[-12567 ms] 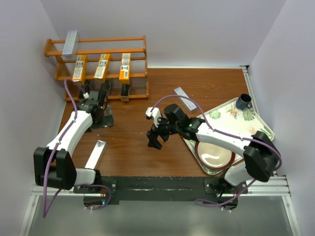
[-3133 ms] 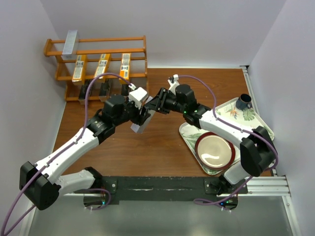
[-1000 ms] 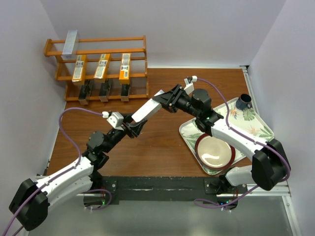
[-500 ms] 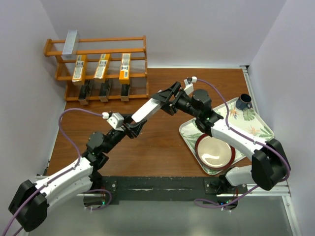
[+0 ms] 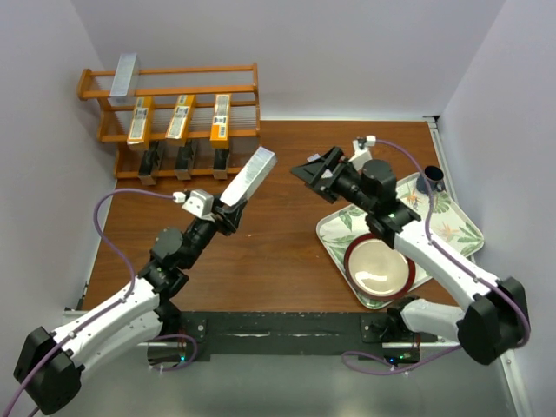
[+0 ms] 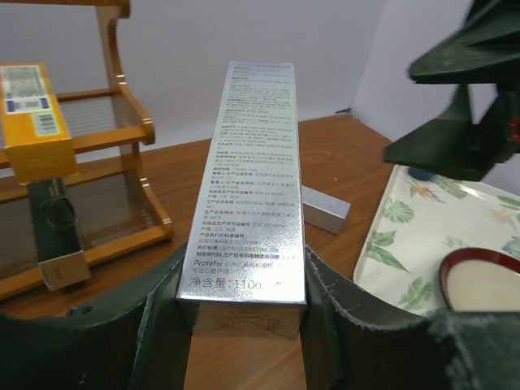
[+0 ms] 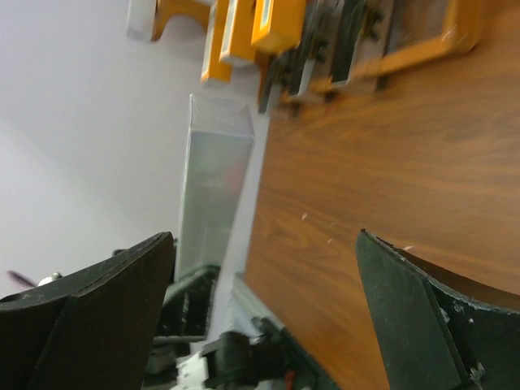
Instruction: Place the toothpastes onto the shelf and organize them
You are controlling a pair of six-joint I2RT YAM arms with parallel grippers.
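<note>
The left pincer (image 5: 224, 217) is closed on the lower end of a silver-grey toothpaste carton (image 5: 248, 176), its two fingers pressed against the carton's narrow sides in the left wrist view. The carton is held clear of the table (image 5: 278, 261), slanting up and away toward the right end of the shelf (image 5: 234, 68) without touching it. The right pincer (image 5: 314, 169) hangs with its jaws spread wide and nothing between them, apart from the held carton and just beside the far corner of the leaf-patterned tray (image 5: 460, 228). On the shelf, a second silver-grey carton (image 5: 124, 76) rests on the top tier at the left. Three orange cartons (image 5: 181, 116) sit side by side on the middle tier, and three black cartons (image 5: 185, 160) stand below them on the bottom tier. A third silver-grey carton (image 6: 325, 213) lies flat on the table near the tray. The tray carries a red-rimmed bowl (image 5: 378, 269) and a dark cup (image 5: 430, 181).
</note>
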